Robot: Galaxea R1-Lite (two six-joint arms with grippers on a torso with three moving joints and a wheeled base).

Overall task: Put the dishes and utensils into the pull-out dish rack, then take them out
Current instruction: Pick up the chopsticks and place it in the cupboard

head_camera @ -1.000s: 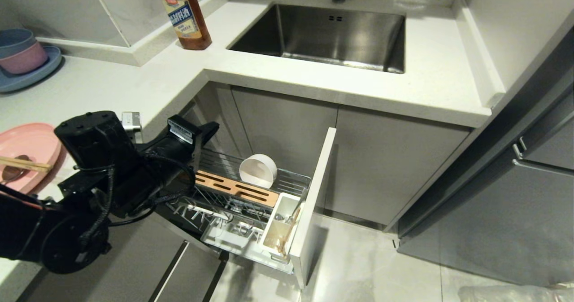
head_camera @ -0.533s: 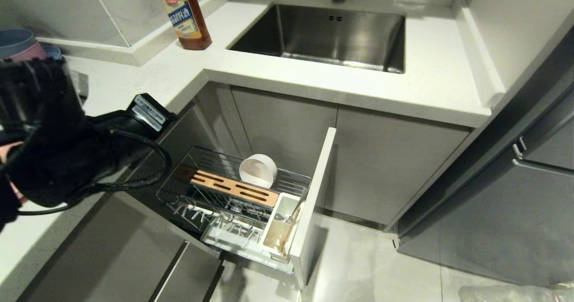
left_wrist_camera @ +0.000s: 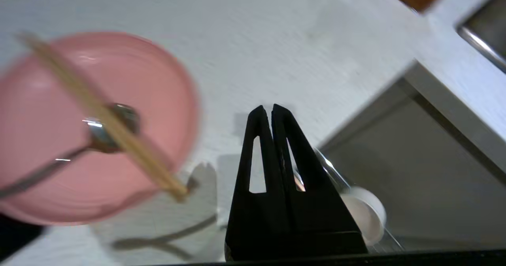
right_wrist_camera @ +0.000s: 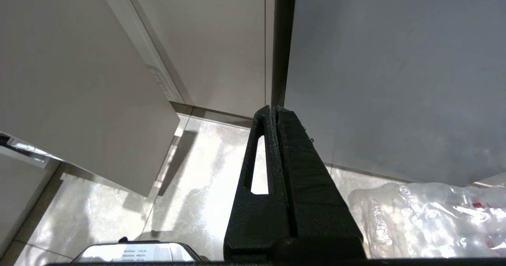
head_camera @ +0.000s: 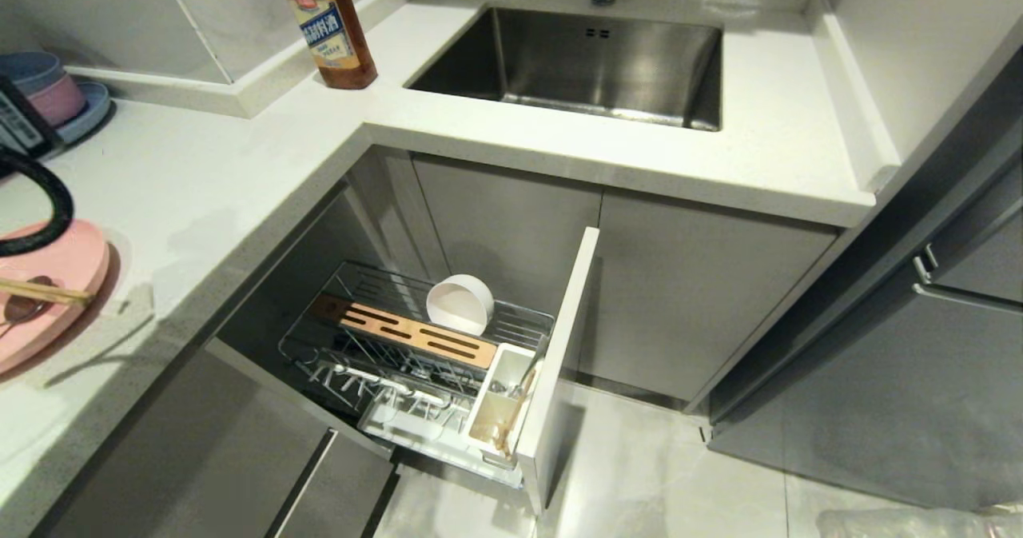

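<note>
On the far left of the desk (head_camera: 240, 162) the pink plate (head_camera: 48, 290) carries the chopsticks (head_camera: 40, 292) and spoon (head_camera: 20, 308). The left gripper (left_wrist_camera: 265, 110) hovers beside it, fingers pressed together on nothing. Lifting the plate as it lies could send the utensils rolling off. The cream bowl (head_camera: 459, 304) sits on edge in the open dish rack (head_camera: 415, 346). The right gripper (right_wrist_camera: 272, 110), fingers together, hangs over the floor.

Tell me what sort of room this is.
Most likely a home kitchen: a stainless sink set in a white countertop, a pull-out dish rack holding a white bowl, and a sauce bottle.
</note>
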